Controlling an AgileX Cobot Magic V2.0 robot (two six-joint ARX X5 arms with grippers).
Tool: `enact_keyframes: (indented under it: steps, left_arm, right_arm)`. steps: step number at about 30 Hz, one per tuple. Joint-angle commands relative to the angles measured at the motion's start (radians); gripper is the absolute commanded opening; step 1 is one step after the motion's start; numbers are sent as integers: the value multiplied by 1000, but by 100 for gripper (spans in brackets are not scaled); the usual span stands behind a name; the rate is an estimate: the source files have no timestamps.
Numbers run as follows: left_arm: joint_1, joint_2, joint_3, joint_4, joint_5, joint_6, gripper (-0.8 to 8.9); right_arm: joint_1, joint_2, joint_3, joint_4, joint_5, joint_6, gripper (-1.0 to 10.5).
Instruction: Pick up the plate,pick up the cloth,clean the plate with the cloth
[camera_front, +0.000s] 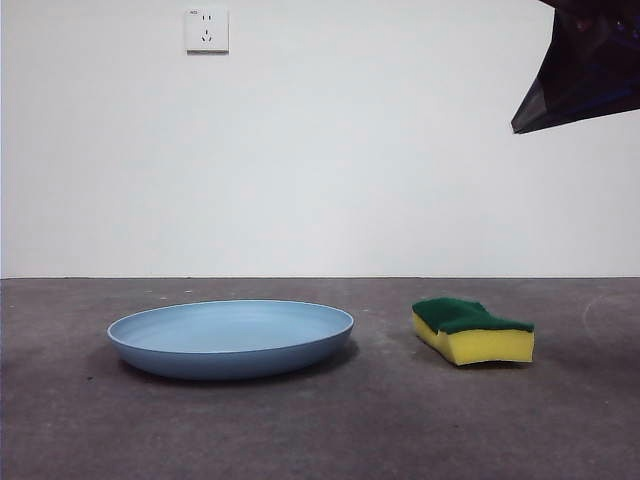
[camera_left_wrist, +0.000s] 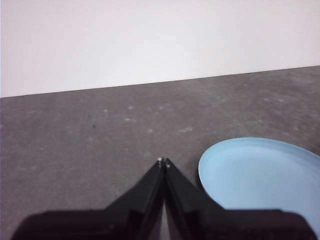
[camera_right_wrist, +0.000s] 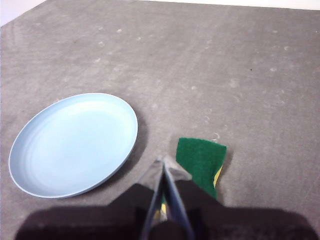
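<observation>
The light-blue plate (camera_front: 231, 337) lies flat on the grey table, left of centre. It also shows in the left wrist view (camera_left_wrist: 260, 175) and the right wrist view (camera_right_wrist: 75, 144). The cloth, a yellow sponge with a green scouring top (camera_front: 472, 331), lies to the plate's right, apart from it. My right gripper (camera_right_wrist: 163, 162) is shut and empty, high above the sponge (camera_right_wrist: 201, 160); its dark tip shows at the front view's top right corner (camera_front: 585, 65). My left gripper (camera_left_wrist: 163, 162) is shut and empty, above bare table beside the plate's rim.
A grey table (camera_front: 320, 430) runs back to a white wall with a socket (camera_front: 206, 30). Only the plate and the sponge stand on the table.
</observation>
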Motion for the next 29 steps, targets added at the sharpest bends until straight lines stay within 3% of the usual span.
enact_keyframes:
  steps: [1, 9, 29]
  left_arm:
    - [19, -45, -46, -3, 10, -27, 0]
    - [56, -113, -46, -190, 5, -34, 0]
    - [63, -111, -46, -182, 5, -33, 0]
  right_arm:
    - [0, 1, -5, 9, 2, 2, 2]
    - [0, 1, -5, 9, 2, 2, 2]
    - [0, 1, -5, 9, 2, 2, 2]
